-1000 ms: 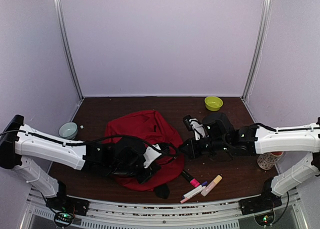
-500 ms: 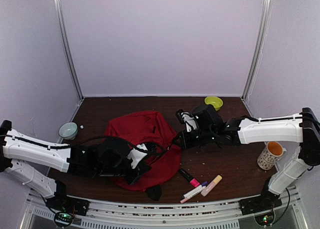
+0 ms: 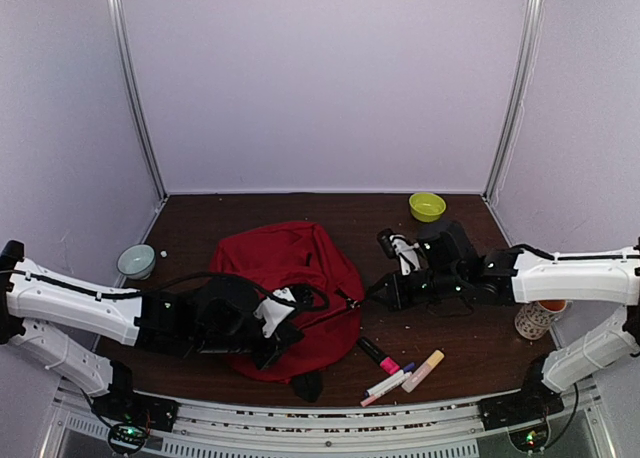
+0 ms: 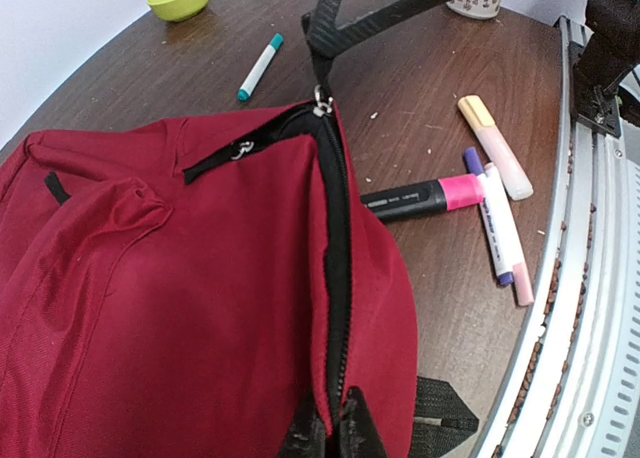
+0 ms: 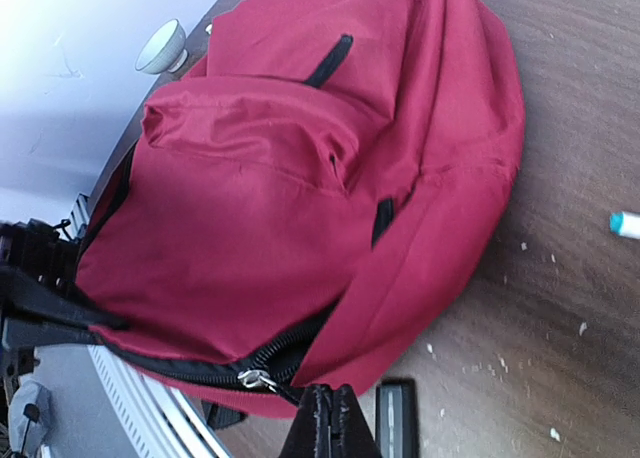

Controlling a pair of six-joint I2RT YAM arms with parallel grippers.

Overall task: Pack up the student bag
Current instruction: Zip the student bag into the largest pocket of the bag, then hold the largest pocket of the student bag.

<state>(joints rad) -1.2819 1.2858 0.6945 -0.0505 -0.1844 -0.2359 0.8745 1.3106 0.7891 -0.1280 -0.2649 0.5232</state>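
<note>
The student bag is a soft dark-red fabric backpack lying slumped on the tabletop, left of centre, its front side up and its fabric rumpled. A black main zipper curves along its right edge to a metal slider, and a black pull stretches taut from the slider, away from the bag. Whether that zipper is parted cannot be told. A front pocket bulges on the upper face, with short black zipper slits beside it. A black strap end pokes out under the near edge.
</note>
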